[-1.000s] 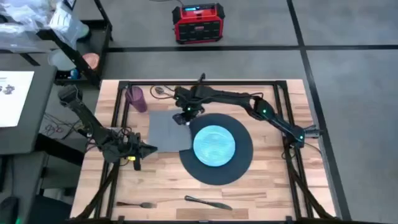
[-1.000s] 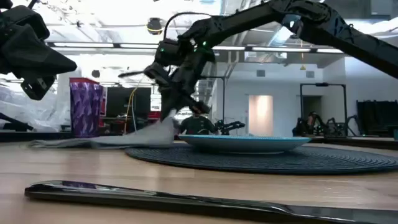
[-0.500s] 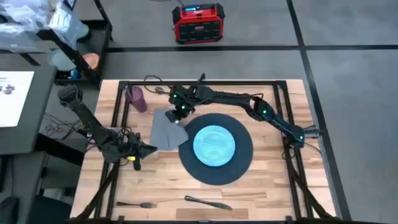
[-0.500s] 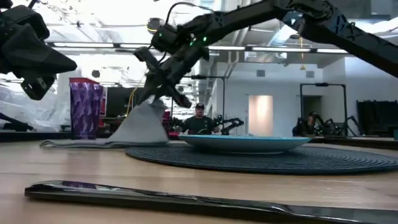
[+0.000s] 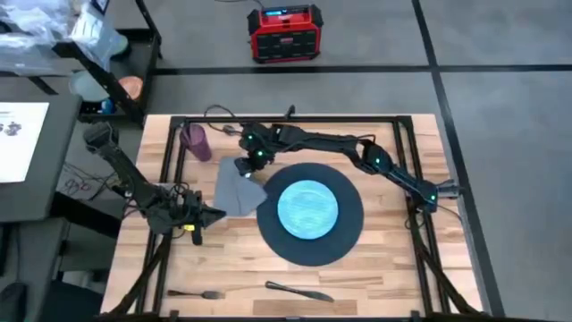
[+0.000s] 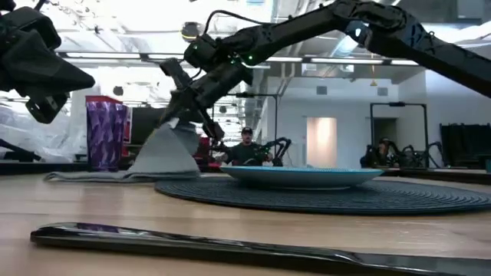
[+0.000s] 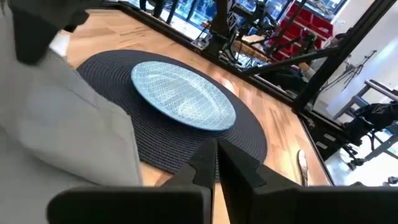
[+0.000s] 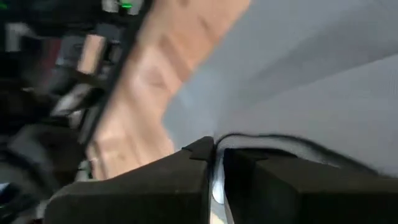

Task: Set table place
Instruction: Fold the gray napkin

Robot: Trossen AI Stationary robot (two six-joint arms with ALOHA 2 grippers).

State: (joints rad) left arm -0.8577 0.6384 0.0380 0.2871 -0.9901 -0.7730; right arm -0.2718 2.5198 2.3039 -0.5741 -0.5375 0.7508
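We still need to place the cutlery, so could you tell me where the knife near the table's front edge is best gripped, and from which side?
Grip the knife across its narrow handle, the end toward the fork, coming straight down from above. It lies flat on the table, so only its thin sides offer purchase, probably best with the fingers closing across its width.

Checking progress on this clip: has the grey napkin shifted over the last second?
Yes. The right gripper, shut on the grey napkin, has dragged it off the mat, toward the purple cup, one corner lifted.
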